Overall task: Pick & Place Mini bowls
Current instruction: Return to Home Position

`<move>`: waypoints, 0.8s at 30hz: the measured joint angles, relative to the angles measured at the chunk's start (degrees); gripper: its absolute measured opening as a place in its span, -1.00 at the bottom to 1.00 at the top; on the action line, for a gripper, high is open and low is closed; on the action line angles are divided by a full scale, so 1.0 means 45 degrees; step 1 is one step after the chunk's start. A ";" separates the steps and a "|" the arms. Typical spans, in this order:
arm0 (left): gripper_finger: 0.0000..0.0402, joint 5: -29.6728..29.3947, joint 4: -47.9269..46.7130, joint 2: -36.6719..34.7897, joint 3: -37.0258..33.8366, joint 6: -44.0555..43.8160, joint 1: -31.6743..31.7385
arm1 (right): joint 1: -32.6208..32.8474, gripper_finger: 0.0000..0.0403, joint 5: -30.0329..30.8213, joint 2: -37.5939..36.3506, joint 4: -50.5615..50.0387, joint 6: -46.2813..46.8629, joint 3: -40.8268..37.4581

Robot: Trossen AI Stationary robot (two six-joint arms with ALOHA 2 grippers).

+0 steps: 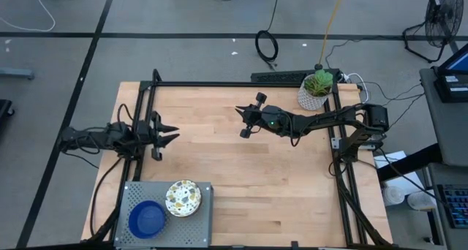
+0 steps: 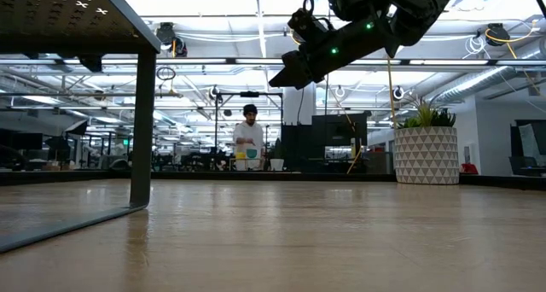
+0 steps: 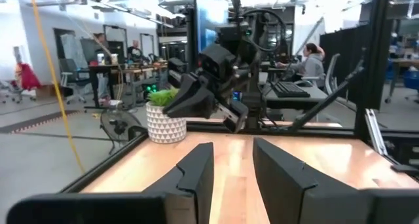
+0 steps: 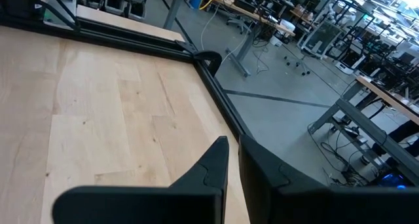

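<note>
Two mini bowls sit side by side on a grey perforated stand point(image 1: 131, 199) at the table's near left corner: a solid blue one point(image 1: 146, 218) and a cream speckled one point(image 1: 183, 197), each resting on its base. My left gripper point(image 1: 168, 136) hovers at the table's left edge, open and holding nothing point(image 3: 232, 165), pointing level toward the right. My right gripper point(image 1: 243, 117) hangs above the table's middle, toward the far side, shut and holding nothing point(image 4: 234, 155). Both are well away from the bowls.
A white patterned pot with a green plant point(image 1: 316, 91) stands at the far right corner. A black frame point(image 1: 219, 82) runs along the table's far, left and right edges. The stand is raised on a leg point(image 2: 142, 130). Bare wood lies between the arms.
</note>
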 joint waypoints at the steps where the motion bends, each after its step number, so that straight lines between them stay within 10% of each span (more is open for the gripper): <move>1: -0.44 -0.0020 0.0061 0.0000 -0.0049 -0.0131 0.0100 | 0.0000 -0.89 -0.0002 -0.0002 0.0001 0.0004 0.0000; 24: -0.44 0.1662 0.0226 0.0014 -0.0826 -0.0688 0.1917 | 0.0000 -0.88 0.0000 0.0001 -0.0003 0.0010 0.0000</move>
